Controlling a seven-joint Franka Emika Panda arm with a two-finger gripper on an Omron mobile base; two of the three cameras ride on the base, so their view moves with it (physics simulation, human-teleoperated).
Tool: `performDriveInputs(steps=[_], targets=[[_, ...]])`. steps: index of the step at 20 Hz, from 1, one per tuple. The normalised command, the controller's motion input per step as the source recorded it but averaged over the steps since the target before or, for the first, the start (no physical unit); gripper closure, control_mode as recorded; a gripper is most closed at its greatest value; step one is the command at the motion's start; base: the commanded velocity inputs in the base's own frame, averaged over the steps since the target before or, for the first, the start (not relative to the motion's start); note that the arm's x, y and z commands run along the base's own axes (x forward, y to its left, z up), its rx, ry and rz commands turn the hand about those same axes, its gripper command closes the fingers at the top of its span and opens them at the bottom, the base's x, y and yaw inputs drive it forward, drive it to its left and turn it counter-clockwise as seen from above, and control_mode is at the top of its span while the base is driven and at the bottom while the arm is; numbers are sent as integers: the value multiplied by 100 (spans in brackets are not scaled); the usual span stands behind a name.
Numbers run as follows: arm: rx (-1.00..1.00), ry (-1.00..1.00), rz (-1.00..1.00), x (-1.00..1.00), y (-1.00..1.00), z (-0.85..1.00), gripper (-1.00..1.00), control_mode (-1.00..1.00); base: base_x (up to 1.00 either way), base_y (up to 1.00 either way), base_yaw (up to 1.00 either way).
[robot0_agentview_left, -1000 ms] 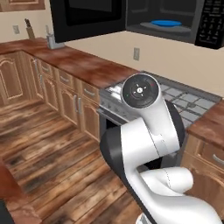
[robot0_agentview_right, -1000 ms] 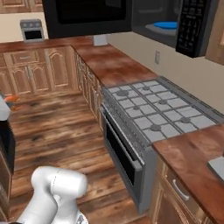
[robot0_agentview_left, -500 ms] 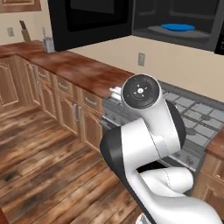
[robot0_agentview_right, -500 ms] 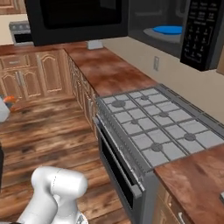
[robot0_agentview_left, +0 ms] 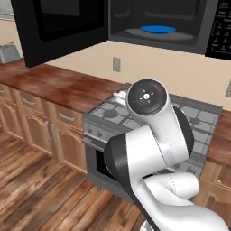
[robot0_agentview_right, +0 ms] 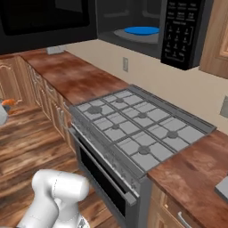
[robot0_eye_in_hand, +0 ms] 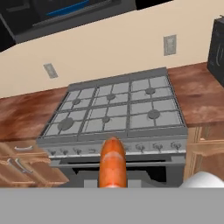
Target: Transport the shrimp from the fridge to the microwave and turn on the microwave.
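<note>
The gripper (robot0_eye_in_hand: 112, 186) sits clenched on the shrimp (robot0_eye_in_hand: 112, 162), an orange curl rising at the bottom of the hand view in front of the stove (robot0_eye_in_hand: 118, 111). So the fetch from the fridge looks done; delivery is left. Beyond the stove and above it hangs the microwave (robot0_agentview_right: 147, 31), door (robot0_agentview_left: 63, 27) swung wide, blue plate (robot0_agentview_left: 158, 29) bare on the turntable. Left to do, by my reading: lift the shrimp onto that plate, shut the door, press the keypad (robot0_agentview_right: 178, 31).

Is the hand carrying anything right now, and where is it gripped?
Yes: the shrimp, held by its near end; the grip point itself is hidden at the hand view's bottom edge.
</note>
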Motion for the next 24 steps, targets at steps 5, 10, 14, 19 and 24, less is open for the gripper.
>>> performDriveInputs(steps=[5,10,14,19,24], targets=[[0,0,0,0,0,0,100,100,62,3,-35],[0,0,0,0,0,0,100,100,44,20,-38],[0,0,0,0,0,0,100,100,8,37,-45],[0,0,0,0,0,0,100,100,6,36,-41],[0,0,0,0,0,0,100,100,9,43,-27]])
